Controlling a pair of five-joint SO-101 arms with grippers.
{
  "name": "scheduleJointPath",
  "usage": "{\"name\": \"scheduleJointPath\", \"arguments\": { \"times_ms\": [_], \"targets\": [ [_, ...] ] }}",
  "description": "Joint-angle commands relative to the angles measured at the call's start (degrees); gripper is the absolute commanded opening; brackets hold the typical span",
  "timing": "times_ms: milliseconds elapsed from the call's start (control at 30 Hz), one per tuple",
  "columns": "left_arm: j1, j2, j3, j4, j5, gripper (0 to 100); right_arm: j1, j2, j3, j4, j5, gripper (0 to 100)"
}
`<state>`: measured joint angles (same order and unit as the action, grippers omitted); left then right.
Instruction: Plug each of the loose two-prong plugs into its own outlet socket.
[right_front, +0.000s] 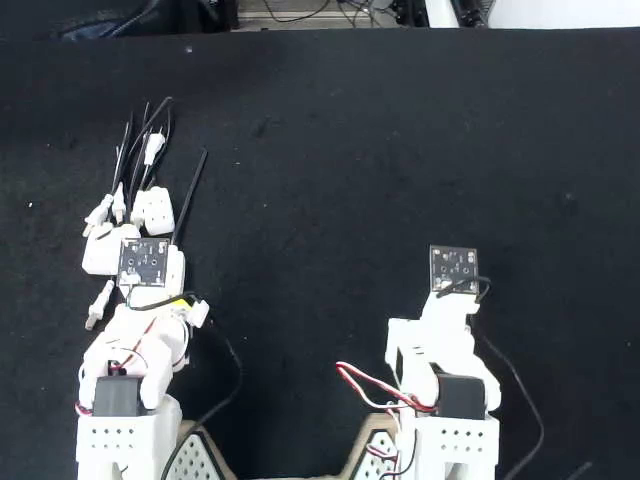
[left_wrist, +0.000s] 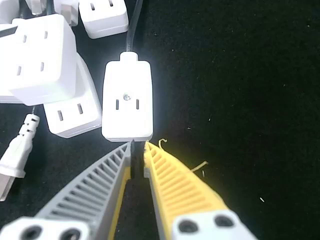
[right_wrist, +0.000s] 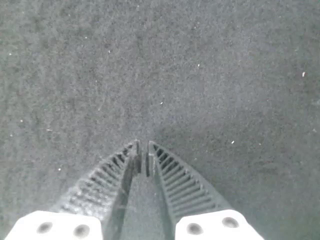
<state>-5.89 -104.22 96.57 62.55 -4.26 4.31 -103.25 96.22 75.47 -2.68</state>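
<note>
Left hand (left_wrist: 137, 146) pressed together, tips just short of a socket (left_wrist: 127, 101); picking hasn't begun. Next, I'd say: spread and take the loose plug (left_wrist: 17, 152) nearby. Right hand (right_wrist: 142, 146) pressed together too.

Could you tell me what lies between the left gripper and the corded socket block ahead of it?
Nothing: in the left wrist view the left gripper has its tips right at the near edge of the socket block, no plug between.
</note>
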Motion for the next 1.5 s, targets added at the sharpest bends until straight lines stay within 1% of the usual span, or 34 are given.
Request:
{"name": "scheduleJointPath", "arguments": {
  "times_ms": [0,1200,1467],
  "targets": [
    [0.6,-0.3,0.8,-0.4,-0.3,6,1.1,-5.3,0.3,-0.7,0.1,2.2],
    [0.8,-0.3,0.8,-0.4,-0.3,6,1.1,-5.3,0.3,-1.2,-0.2,2.5],
    [0.8,-0.3,0.8,-0.4,-0.3,6,1.0,-5.3,0.3,-10.7,0.1,2.5]
  ]
}}
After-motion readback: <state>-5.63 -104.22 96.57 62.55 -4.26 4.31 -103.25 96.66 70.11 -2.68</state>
